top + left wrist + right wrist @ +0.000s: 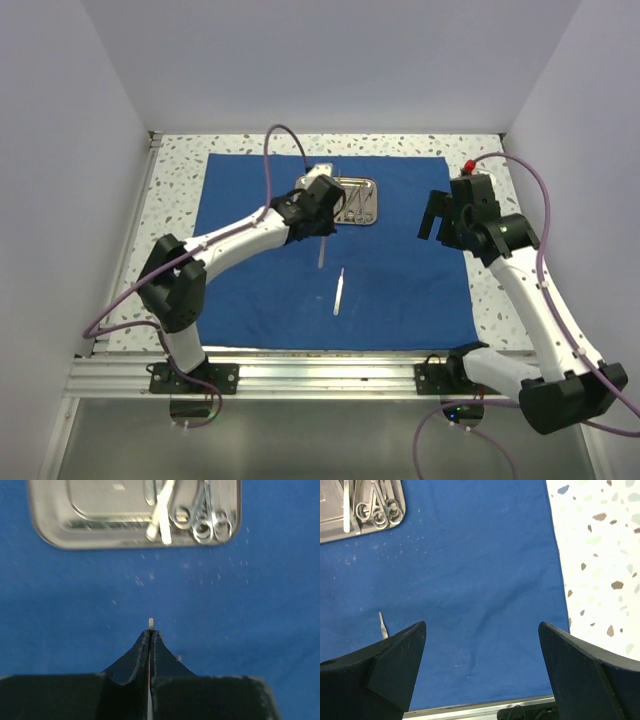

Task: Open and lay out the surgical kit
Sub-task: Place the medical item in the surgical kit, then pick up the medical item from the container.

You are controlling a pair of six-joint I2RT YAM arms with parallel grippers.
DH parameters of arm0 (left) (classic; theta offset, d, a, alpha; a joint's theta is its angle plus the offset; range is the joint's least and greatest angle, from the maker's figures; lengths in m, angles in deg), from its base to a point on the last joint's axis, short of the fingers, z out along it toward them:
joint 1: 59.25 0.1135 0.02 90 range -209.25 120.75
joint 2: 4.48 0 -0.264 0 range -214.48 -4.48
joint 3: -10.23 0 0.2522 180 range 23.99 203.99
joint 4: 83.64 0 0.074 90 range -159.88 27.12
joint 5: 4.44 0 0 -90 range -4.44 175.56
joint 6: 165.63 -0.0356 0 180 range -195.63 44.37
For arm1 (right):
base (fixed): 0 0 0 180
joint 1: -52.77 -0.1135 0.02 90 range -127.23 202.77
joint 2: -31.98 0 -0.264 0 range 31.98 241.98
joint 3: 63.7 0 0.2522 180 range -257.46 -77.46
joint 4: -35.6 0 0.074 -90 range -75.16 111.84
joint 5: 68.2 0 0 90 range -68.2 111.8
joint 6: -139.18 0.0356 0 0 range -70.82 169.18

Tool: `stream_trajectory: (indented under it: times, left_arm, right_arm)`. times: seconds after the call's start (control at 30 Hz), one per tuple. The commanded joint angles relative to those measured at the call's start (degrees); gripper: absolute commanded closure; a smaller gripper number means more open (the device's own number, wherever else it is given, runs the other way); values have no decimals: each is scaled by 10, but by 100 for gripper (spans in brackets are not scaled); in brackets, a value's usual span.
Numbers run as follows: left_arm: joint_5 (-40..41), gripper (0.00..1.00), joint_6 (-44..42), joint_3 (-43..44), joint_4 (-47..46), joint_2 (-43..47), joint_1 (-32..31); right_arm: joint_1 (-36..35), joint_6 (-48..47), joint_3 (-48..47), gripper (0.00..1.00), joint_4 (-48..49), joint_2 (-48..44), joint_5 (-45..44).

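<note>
The royal-blue cloth (400, 280) lies spread flat on the table. The steel tray (368, 186) sits at its far middle and holds ring-handled scissors and forceps (202, 522) and a flat silver tool (162, 520). My left gripper (322, 236) hovers just in front of the tray, shut on a thin silver instrument (321, 252) that hangs below it; its tip (151, 623) pokes out past the fingers. A silver scalpel lies on the cloth nearer me. My right gripper (437, 222) is open and empty above the cloth's right part (485, 580).
Speckled tabletop (175, 200) borders the cloth on the left, far side and right (600, 555). A metal rail (320, 375) runs along the near edge. White walls enclose the table on three sides. The end of a thin silver tool (382, 622) shows beside my right gripper's left finger.
</note>
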Motion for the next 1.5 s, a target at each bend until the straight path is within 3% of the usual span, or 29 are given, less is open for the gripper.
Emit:
stream_trajectory:
  times: [0.0,0.27,0.5,0.6,0.63,0.77,0.83,0.93,1.03,1.13,1.17,1.3,1.47]
  left_arm:
    - [9,100,77,-32,4,20,-35]
    - [-16,100,141,-108,-15,-1,-75]
    - [-66,100,133,-90,-19,-28,-97]
    - [-71,38,109,-66,0,-28,-100]
    - [-71,1,104,-57,8,-27,-100]
    - [-40,0,54,20,86,-21,-100]
    - [13,0,26,53,114,-23,-95]
    - [38,0,-20,106,121,-31,-50]
    - [-1,1,-63,145,71,-68,29]
    - [-26,3,-106,243,61,-157,91]
    - [-32,5,-116,311,67,-184,109]
    - [-66,9,-160,479,77,-333,132]
    - [-155,12,-171,515,1,-385,147]
  right_arm:
    - [1,27,38,2,-13,-28,23]
    - [0,17,81,2,-24,-47,25]
    - [-1,13,80,2,-31,-47,16]
    - [0,12,87,2,-26,-48,9]
    - [-1,11,88,1,-23,-48,6]
    - [-1,9,80,2,-24,-44,-4]
    - [0,5,69,2,-27,-41,-15]
    - [-1,0,51,2,-31,-37,-24]
    - [0,1,38,2,-30,-33,-27]
    - [1,5,24,2,-32,-28,-27]
    - [1,4,15,2,-32,-23,-28]
    - [2,-5,-3,2,-33,-8,-43]
    - [2,-11,-17,2,-32,23,-58]
